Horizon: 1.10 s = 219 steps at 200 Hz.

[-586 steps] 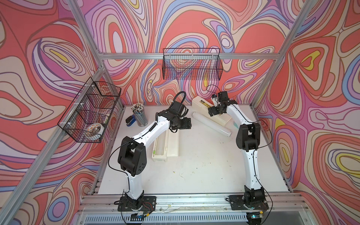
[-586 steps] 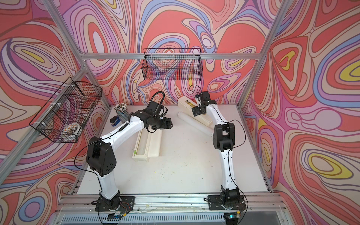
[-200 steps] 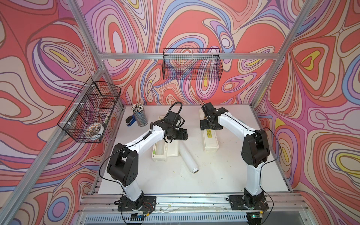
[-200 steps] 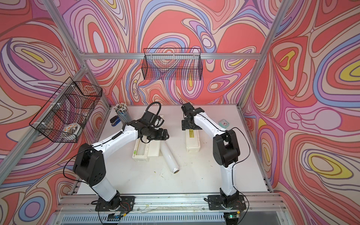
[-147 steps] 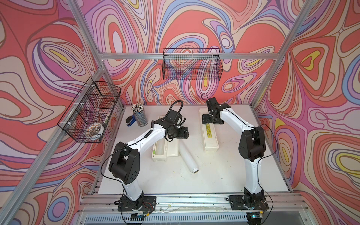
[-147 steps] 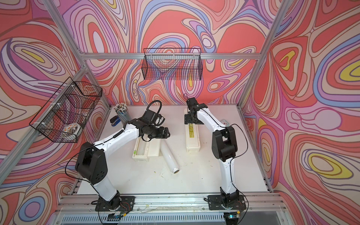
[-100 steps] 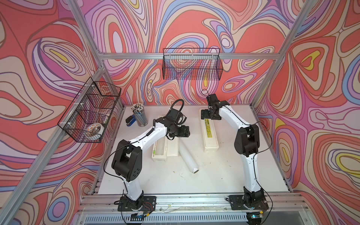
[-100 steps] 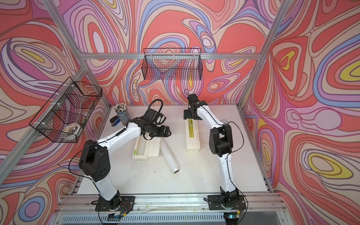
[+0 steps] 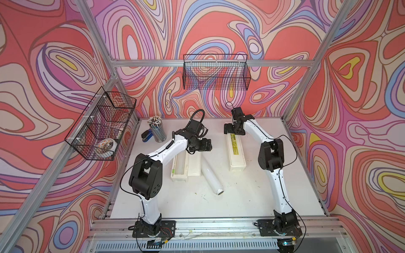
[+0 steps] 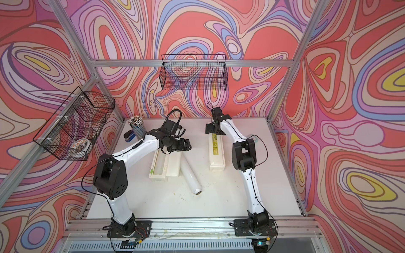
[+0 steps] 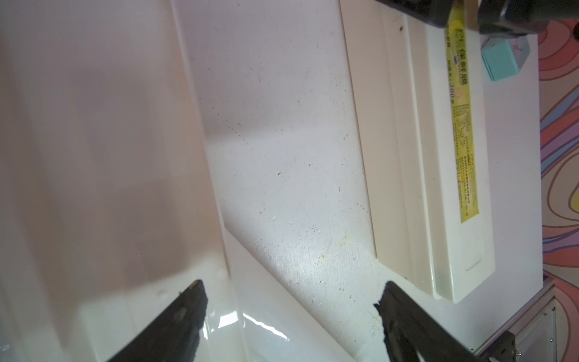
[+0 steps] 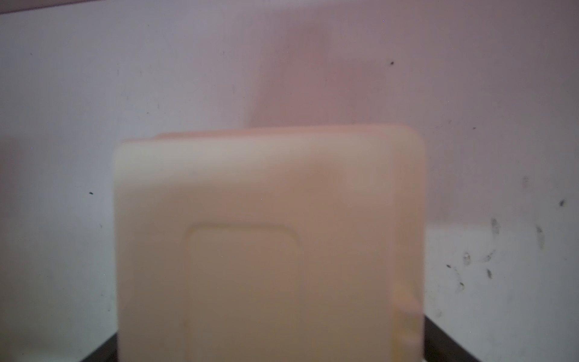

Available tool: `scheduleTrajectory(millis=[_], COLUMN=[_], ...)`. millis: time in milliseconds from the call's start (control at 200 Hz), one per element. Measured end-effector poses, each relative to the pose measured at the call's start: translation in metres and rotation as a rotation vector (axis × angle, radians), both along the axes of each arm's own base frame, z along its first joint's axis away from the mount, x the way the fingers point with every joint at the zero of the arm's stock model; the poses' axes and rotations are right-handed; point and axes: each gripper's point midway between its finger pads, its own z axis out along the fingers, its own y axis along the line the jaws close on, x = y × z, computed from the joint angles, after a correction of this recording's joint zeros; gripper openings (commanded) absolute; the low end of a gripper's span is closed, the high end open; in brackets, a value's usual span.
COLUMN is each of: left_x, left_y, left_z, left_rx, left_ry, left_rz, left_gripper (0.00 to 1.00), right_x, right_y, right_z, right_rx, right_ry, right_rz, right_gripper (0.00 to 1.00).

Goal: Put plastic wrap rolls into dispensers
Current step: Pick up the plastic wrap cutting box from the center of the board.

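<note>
Plastic wrap roll (image 9: 211, 175) (image 10: 189, 175) lies on a slant on the white table (image 9: 219, 208), out of any box, with its hollow end toward the front rail. Its far end is tucked under the left gripper (image 9: 206, 145) (image 10: 185, 145). The plastic wrap roll runs close along the thrown-back lid (image 9: 194, 164) of the open dispenser (image 9: 179, 164) (image 10: 159, 164); whether they touch cannot be told. That dispenser sits on the left arm's side, with a small green tab (image 9: 173, 171) at its near end, and what its trough holds is unclear.

The left gripper hangs above the far end of the lid and the roll, its jaws spread wide with nothing between them. The left wrist view shows its two dark fingers (image 11: 188, 316) well apart, with the glossy roll and bare table below.

Well apart, on the right arm's side, the closed dispenser (image 9: 235, 151) (image 10: 216, 151) (image 11: 423, 156) lies lengthwise, a yellow label strip (image 11: 464, 125) on its lid. The right gripper (image 9: 233, 130) (image 10: 214, 129) sits at its far end with the jaws at full spread. In the right wrist view the box's cream end (image 12: 269, 244) fills the space between them; whether the pads press on it cannot be told.

A small teal block (image 11: 501, 59) lies past that box. At the far left corner stand a cup of pencils (image 9: 156, 129) and a blue stapler (image 9: 146, 137). One wire basket (image 9: 215, 72) hangs on the back wall, and another wire basket (image 9: 100, 124) on the left wall
</note>
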Motion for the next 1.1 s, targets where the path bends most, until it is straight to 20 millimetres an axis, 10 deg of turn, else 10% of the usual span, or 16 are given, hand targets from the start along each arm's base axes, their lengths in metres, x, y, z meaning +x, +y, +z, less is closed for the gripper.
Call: scheduleTrajectory(millis=[205, 651, 1097], left_x=[0.006, 0.05, 0.077], left_y=[-0.002, -0.016, -0.009], left_z=[-0.004, 0.026, 0.044], left_rx=[-0.005, -0.079, -0.412], left_ry=[0.007, -0.213, -0.538], left_rz=[-0.007, -0.067, -0.216], left_gripper=[0.89, 1.0, 0.97], right_x=[-0.003, -0.019, -0.064], right_y=[0.001, 0.009, 0.044], right_z=[-0.004, 0.003, 0.123], right_rx=[-0.016, -0.006, 0.129], right_ry=[0.016, 0.023, -0.245], right_rz=[0.006, 0.127, 0.608], right_gripper=[0.98, 0.5, 0.43])
